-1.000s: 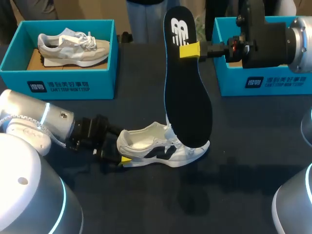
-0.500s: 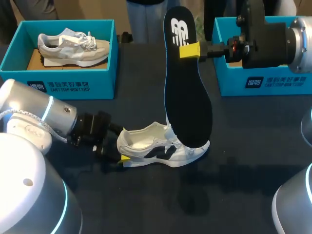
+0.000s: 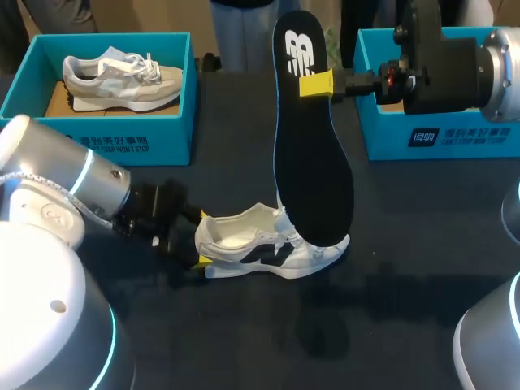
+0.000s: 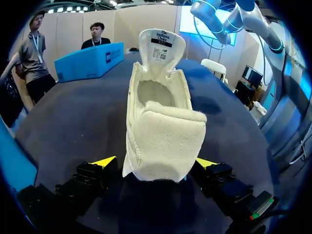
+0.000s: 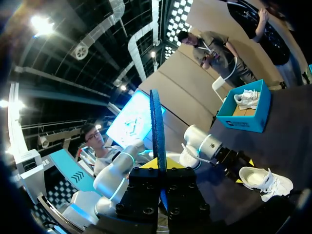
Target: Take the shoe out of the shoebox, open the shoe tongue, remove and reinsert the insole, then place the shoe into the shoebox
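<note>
Two steps look done. The right pincer [image 3: 315, 84] is clamped on the black insole [image 3: 313, 162], held upright over the white shoe [image 3: 268, 248] near the tabletop's middle, tongue lifted, cavity bare. The left pincer [image 4: 155, 165] straddles the heel, open, not gripping it. Reinserting and boxing remain.

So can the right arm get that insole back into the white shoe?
Probably yes: the right pincer holds the insole right above the shoe, whose mouth lies open; the left pincer is only at its heel.
</note>
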Controlling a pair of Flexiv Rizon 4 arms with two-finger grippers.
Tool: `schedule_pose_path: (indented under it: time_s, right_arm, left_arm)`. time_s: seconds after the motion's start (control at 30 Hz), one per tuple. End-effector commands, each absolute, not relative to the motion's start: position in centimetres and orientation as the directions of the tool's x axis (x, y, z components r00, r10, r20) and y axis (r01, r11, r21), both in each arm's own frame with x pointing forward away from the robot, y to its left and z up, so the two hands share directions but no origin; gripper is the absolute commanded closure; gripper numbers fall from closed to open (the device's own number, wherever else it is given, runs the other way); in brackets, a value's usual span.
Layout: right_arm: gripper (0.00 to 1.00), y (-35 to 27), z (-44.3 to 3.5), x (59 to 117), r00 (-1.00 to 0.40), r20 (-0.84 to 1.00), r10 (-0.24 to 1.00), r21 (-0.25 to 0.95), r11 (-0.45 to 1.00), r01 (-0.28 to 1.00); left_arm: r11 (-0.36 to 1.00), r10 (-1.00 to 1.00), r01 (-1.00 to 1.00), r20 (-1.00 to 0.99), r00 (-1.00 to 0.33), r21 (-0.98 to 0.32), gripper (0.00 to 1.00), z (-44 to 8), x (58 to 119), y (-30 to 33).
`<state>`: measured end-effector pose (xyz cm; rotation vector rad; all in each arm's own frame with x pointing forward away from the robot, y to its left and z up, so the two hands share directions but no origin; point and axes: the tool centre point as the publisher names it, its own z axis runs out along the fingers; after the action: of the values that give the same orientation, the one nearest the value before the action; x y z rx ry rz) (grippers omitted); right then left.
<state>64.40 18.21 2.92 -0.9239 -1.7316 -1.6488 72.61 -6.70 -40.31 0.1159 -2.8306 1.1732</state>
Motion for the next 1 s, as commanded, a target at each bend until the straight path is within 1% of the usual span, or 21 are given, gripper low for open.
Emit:
schedule_pose_path:
  time_s: [0.03, 0.27, 0.43, 0.67, 0.8, 1.0]
  right_arm:
    - [1.0, 18.4, 2.9, 64.4, -0.597, 0.796, 0.1, 0.599, 0.001, 0.8]
    - [1.0, 18.4, 2.9, 64.4, -0.597, 0.796, 0.1, 0.599, 0.001, 0.8]
    - [1.0, 18.4, 2.9, 64.4, -0.597, 0.796, 0.1, 0.599, 0.001, 0.8]
    - [1.0, 18.4, 2.9, 64.4, -0.597, 0.796, 0.1, 0.599, 0.001, 0.8]
    - [1.0, 18.4, 2.9, 64.4, -0.597, 0.796, 0.1, 0.599, 0.001, 0.8]
    - [1.0, 18.4, 2.9, 64.4, -0.597, 0.796, 0.1, 0.599, 0.001, 0.8]
  left_arm:
    - [0.764, -0.04, -0.107, 0.119, -0.992, -0.637, 0.0, -38.9, 72.8, -6.2]
    - [0.837, -0.019, -0.081, 0.119, -0.993, -0.541, 0.0, -37.5, 72.7, -6.1]
    - [0.898, 0.018, -0.038, 0.123, -0.992, -0.438, 0.0, -36.0, 72.3, -6.2]
    - [0.945, 0.029, -0.012, 0.121, -0.992, -0.327, 0.0, -34.7, 71.9, -6.3]
    - [0.955, 0.037, -0.001, 0.124, -0.992, -0.296, 0.0, -33.9, 71.4, -6.5]
    - [0.955, 0.039, 0.003, 0.116, -0.992, -0.296, 0.0, -33.7, 71.3, -6.5]
